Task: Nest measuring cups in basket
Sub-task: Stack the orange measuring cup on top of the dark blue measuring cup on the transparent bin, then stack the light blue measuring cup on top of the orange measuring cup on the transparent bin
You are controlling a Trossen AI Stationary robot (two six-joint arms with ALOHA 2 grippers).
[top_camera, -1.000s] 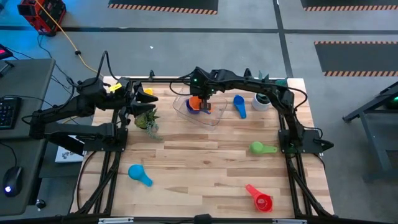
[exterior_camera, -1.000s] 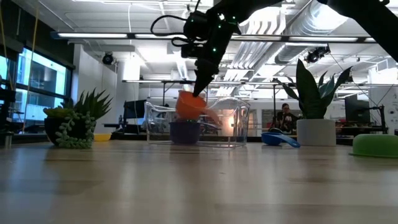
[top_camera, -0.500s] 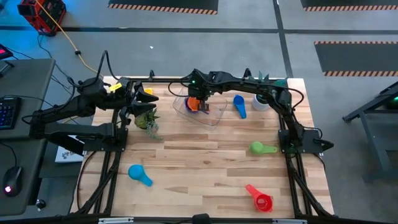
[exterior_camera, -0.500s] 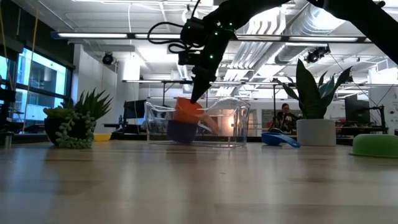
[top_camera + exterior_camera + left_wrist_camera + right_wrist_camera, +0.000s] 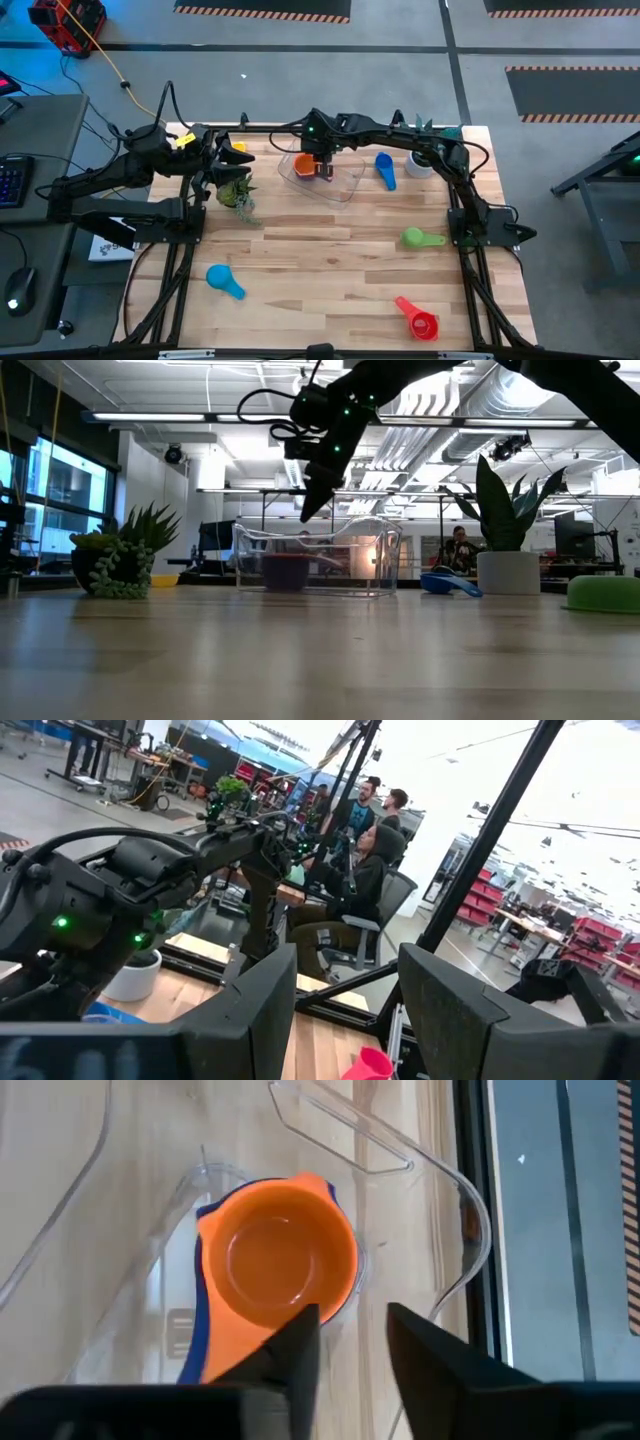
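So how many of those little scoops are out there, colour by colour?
orange cup: 1, in the basket
dark blue cup: 1, under the orange one
blue cup: 1
green cup: 1
red cup: 1
light blue cup: 1
yellow cup: 1
Total: 7

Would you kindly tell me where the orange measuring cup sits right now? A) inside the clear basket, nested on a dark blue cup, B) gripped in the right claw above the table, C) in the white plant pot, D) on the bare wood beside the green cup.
A: the orange measuring cup sits in the clear basket atop a dark blue cup, free of the right claw.
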